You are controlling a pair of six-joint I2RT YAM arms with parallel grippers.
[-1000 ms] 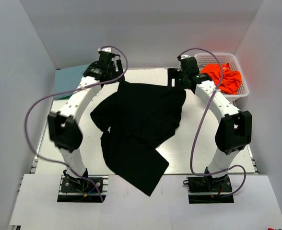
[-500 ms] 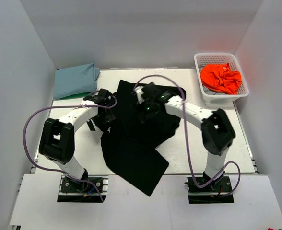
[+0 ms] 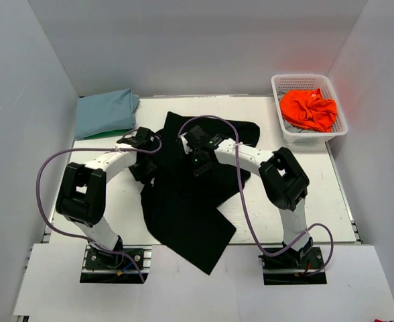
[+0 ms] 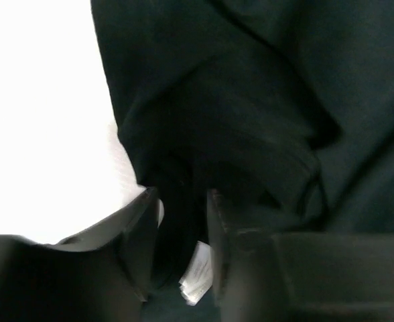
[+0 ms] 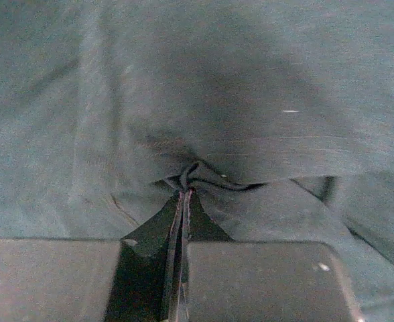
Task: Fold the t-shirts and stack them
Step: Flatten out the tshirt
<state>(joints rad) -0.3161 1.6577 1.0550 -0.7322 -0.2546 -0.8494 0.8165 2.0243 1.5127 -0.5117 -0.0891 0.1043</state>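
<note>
The large black t-shirt [image 3: 190, 201] lies crumpled in the middle of the table, one end hanging over the near edge. My left gripper [image 3: 143, 168] is down on its left edge. In the left wrist view its jaws [image 4: 181, 194] are closing around a fold of the black cloth [image 4: 250, 100], with a white label [image 4: 197, 272] between the fingers. My right gripper [image 3: 198, 163] presses on the shirt's upper middle. It is shut [image 5: 185, 191] on a small puckered pinch of black fabric [image 5: 217, 87]. A folded light blue t-shirt [image 3: 103, 113] lies at the back left, with a green edge [image 3: 110, 134] showing under it.
A white mesh basket [image 3: 338, 131] stands at the back right with an orange t-shirt [image 3: 309, 109] bunched inside. White walls close in the table on three sides. Purple cables loop from both arms over the table.
Both arms have swung from the table's far edge down onto the black t-shirt. Both grippers were open; the right one has closed on its fabric and the left one is still closing.
</note>
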